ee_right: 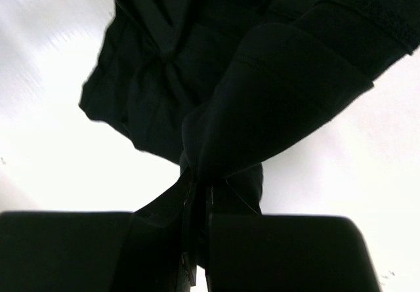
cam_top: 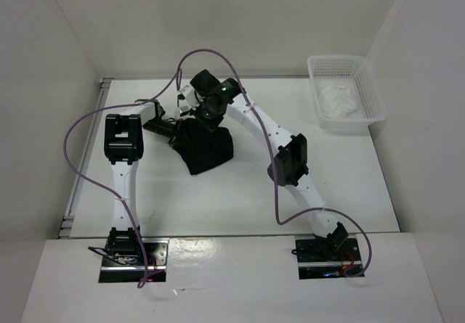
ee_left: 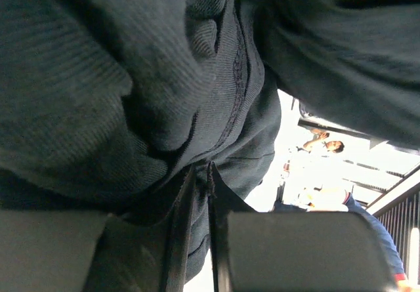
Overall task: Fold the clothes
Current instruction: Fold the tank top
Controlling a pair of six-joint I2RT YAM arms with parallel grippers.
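Pinching describes both arms at this moment: the left gripper (ee_left: 197, 216) has its jaws pressed almost together on a ribbed, stitched fold of the black T-shirt (cam_top: 207, 149), and the right gripper (ee_right: 197, 216) is likewise closed tight on a bunch of the same cloth. Seen from above, the two grips sit just beside each other, a little toward 11 o'clock from the middle of the table (cam_top: 218, 199), with the left one at about 9 o'clock of the right. The shirt hangs from them as one crumpled heap trailing toward 5 o'clock, and its lower part seems to rest on the table. I judge that the coming move turns on this closeness. The held points are too near each other for the shirt to show any long axis, so the grips would need to part, left toward 9 and right toward 3, to spread it. Neither arm is nearer, since both hold it. Only the wrist views show cloth between the jaws. The overhead view hides the fingertips but alone gives the heap's outline. Farther off, at 2 o'clock, a white mesh basket (cam_top: 365, 83) holds white fabric (cam_top: 338, 101), well apart from the shirt.
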